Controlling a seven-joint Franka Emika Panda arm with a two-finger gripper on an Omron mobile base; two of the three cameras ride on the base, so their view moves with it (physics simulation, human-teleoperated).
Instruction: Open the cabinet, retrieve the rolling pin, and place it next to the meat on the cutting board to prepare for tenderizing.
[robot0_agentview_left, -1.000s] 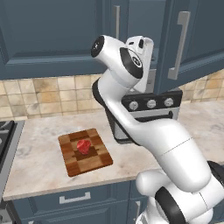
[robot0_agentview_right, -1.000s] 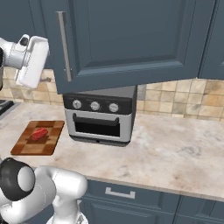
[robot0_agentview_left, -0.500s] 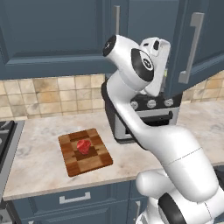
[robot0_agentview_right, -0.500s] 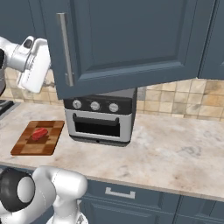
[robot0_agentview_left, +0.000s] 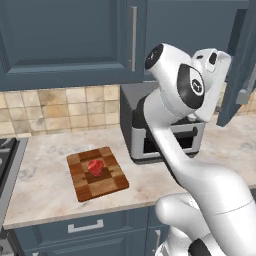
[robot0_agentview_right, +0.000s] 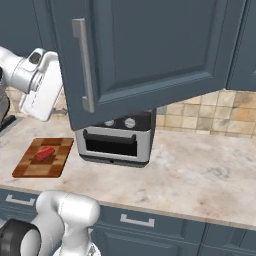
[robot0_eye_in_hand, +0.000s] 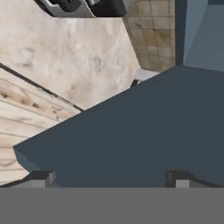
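Observation:
The cabinet door (robot0_agentview_right: 150, 55) stands swung well out over the counter, its silver bar handle (robot0_agentview_right: 84, 70) on the near edge. In the left base view that door (robot0_agentview_left: 240, 60) is edge-on at the right, with my gripper (robot0_agentview_left: 207, 115) just left of it, pointing right toward it. My gripper (robot0_eye_in_hand: 111, 178) is open, its fingertips (robot0_eye_in_hand: 43, 176) far apart, with the door's blue face (robot0_eye_in_hand: 140, 135) close ahead and nothing held. The checkered cutting board (robot0_agentview_left: 97, 172) lies on the counter with the red meat (robot0_agentview_left: 96, 166) on its middle. The rolling pin is out of view.
A silver toaster oven (robot0_agentview_right: 117, 140) stands against the tiled wall under the open door, right of the board. A closed wall cabinet door (robot0_agentview_left: 65, 40) hangs at the left. Blue drawers (robot0_agentview_right: 150, 225) run below the marble counter (robot0_agentview_right: 200, 170).
The cabinet door has swung further open, out toward the base. My hand has moved to the right along with it. Board and meat have stayed put.

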